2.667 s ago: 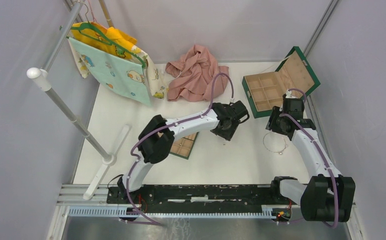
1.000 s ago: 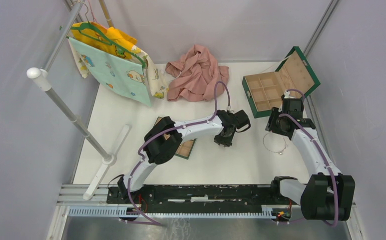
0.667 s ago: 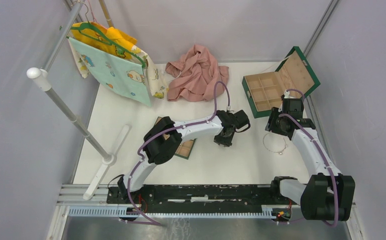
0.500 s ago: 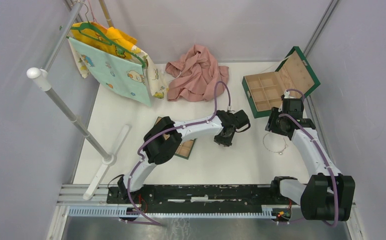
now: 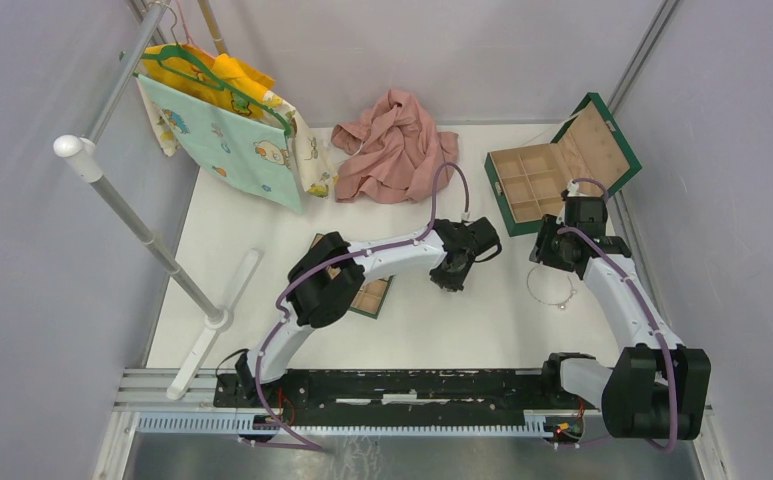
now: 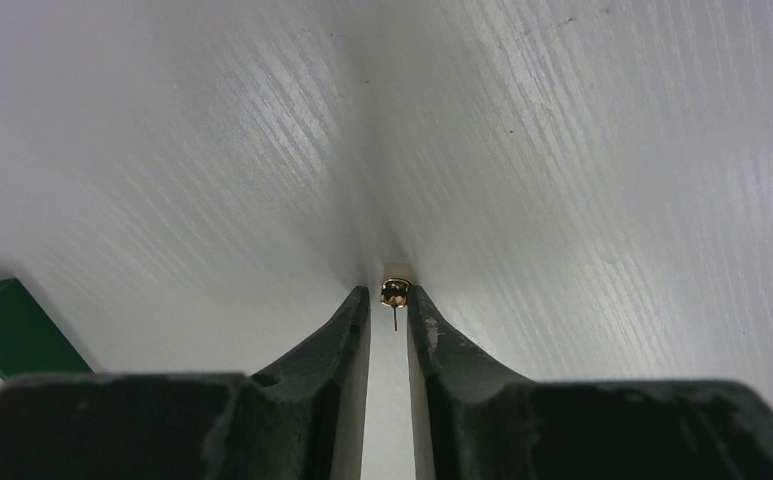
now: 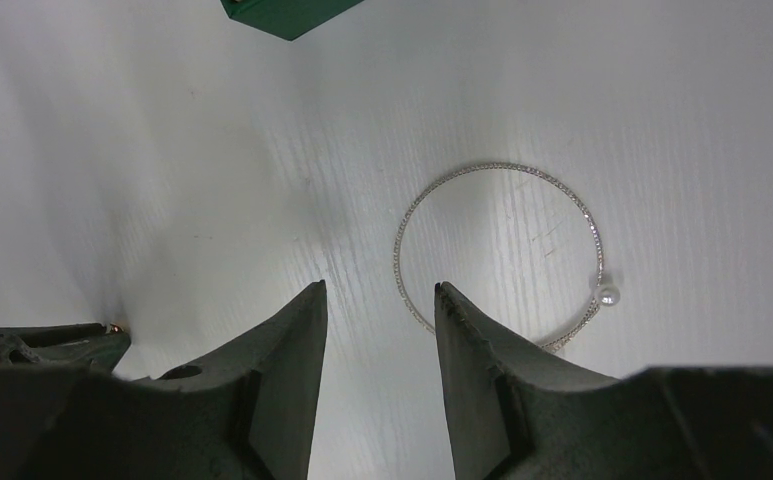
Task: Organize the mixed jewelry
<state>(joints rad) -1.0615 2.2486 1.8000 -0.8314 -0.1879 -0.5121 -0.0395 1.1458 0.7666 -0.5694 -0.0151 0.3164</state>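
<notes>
While the left gripper stands nearly closed around a gold stud on the table, pin pointing back along the gap, grip unclear, the right gripper hangs half-open, empty, beside the flat wire loop.

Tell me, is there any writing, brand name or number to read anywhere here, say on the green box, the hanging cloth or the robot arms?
No text can be read in any view.
The green box: no label shows.
The hanging cloth: cartoon figures only, no words legible.
The left arm and the right arm: no brand or number legible.
The gold stud and the wire hoop: too small to show any mark.
</notes>
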